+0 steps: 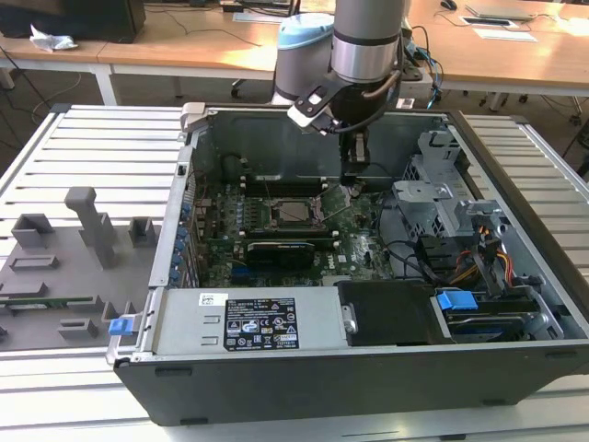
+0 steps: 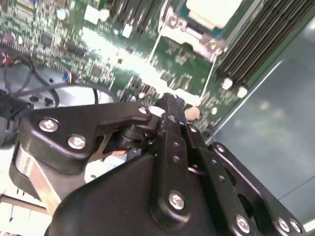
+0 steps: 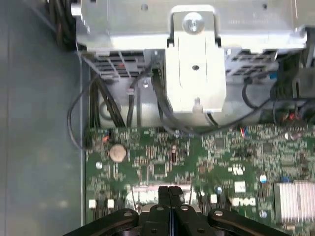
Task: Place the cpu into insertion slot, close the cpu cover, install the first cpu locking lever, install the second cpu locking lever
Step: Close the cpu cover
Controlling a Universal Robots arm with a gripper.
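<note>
1. Gripper (image 1: 353,189): fingers meet, gripping nothing visible, tips low over the motherboard (image 1: 363,244) at the exterior view's right of the insertion slot (image 1: 274,219).
2. The cpu (image 1: 296,212) lies inside that slot.

Green circuit board (image 1: 361,247), pale cpu (image 2: 212,10)

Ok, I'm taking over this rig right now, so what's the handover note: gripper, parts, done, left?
Gripper: shut, nothing visibly held, low over the green board, to the exterior view's right of the insertion slot.
Cpu: seated in the slot.
Cpu cover: still raised open.
Done: cpu placed.
Left: closing the cpu cover, then both locking levers; I cannot tell if either is latched.
</note>
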